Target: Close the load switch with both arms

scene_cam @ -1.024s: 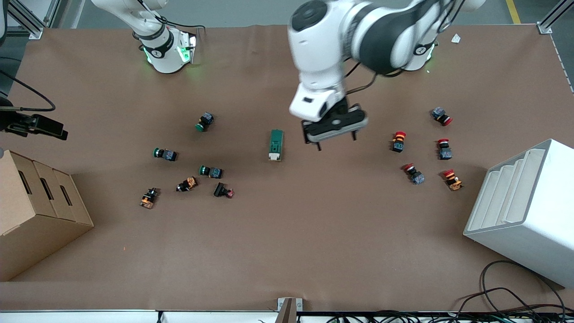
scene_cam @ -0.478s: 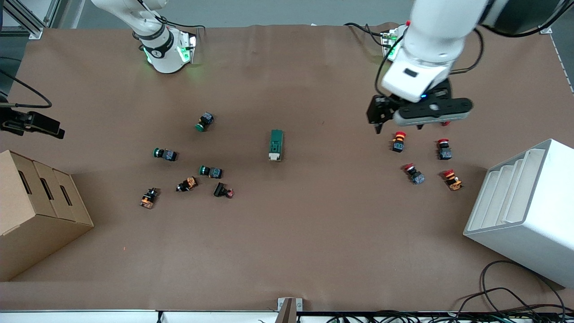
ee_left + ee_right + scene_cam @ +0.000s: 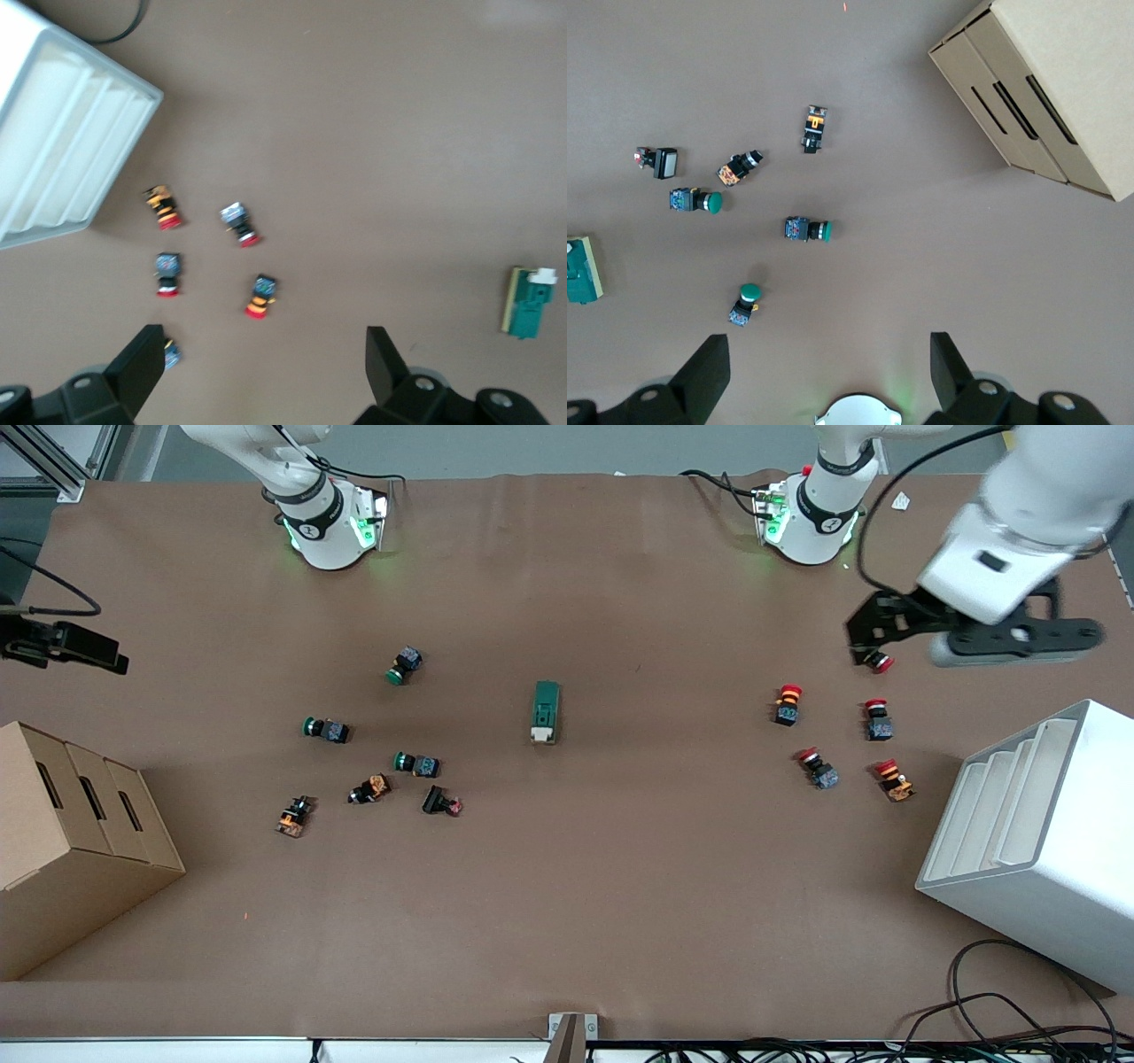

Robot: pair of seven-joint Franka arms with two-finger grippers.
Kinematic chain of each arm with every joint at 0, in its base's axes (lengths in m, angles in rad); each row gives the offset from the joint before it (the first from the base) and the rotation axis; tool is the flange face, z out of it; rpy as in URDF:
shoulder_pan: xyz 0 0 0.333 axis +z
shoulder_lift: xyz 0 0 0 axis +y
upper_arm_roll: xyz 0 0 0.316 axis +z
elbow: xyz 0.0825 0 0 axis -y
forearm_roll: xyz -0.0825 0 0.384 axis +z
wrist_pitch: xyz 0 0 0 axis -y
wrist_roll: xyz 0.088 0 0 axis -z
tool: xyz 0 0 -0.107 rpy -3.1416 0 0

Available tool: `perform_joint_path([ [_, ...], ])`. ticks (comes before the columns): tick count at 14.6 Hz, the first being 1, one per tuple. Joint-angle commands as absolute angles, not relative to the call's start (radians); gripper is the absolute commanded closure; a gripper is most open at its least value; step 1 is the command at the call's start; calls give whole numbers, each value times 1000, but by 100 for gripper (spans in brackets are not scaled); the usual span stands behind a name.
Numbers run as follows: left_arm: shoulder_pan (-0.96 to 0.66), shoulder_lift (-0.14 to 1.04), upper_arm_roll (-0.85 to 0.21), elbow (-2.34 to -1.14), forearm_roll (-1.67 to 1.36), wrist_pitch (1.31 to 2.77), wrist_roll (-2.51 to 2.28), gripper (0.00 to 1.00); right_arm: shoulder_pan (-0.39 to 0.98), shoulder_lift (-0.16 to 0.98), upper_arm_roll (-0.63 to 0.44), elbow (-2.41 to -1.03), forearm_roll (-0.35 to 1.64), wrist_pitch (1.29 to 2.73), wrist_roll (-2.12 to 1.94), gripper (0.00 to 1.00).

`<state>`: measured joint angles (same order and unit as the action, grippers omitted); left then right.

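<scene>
The load switch [image 3: 546,711], a dark-green block with a white lever end nearer the front camera, lies alone at mid-table. It also shows in the left wrist view [image 3: 530,301] and the right wrist view [image 3: 583,270]. My left gripper [image 3: 970,642] hangs open and empty over the red-capped buttons at the left arm's end of the table, well away from the switch; its jaws stand wide apart in the left wrist view [image 3: 263,354]. My right gripper [image 3: 827,354] is open and empty, high over the table by the right arm's base [image 3: 328,522], and waits.
Red-capped push buttons [image 3: 787,704] lie scattered under the left gripper. Green-capped push buttons [image 3: 403,666] and orange-and-black parts [image 3: 369,788] lie toward the right arm's end. A cardboard box [image 3: 80,841] and a white slotted rack [image 3: 1036,841] stand at the table's two ends.
My left arm has swung away from beside the load switch toward its own end of the table, gripper still open. The switch has not moved. The right arm has barely shifted.
</scene>
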<state>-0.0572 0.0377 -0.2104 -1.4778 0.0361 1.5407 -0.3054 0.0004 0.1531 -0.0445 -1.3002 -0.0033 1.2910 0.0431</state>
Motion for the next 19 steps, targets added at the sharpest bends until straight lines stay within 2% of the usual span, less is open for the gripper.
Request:
perform_joint_path([
  [1, -28, 28, -209, -1447, 21, 1479, -259, 0, 5, 106, -46, -1330, -9, 1275, 34, 0],
  [5, -26, 26, -108, -1442, 2, 1477, -151, 0, -2, 48, -49, -1388, -9, 1292, 32, 0],
  [9, -26, -1, -54, -1446, -12, 1442, -20, 0, -2, 26, -49, -1413, -14, 1316, 31, 0],
  [13, -25, -23, -64, -1477, -14, 1427, 3, 0, 0, -49, -48, -1509, -12, 1379, 32, 0],
  [19, 38, -71, -149, -1546, -14, 1448, -15, 0, -3, -92, -48, -1522, -9, 1378, 34, 0],
])
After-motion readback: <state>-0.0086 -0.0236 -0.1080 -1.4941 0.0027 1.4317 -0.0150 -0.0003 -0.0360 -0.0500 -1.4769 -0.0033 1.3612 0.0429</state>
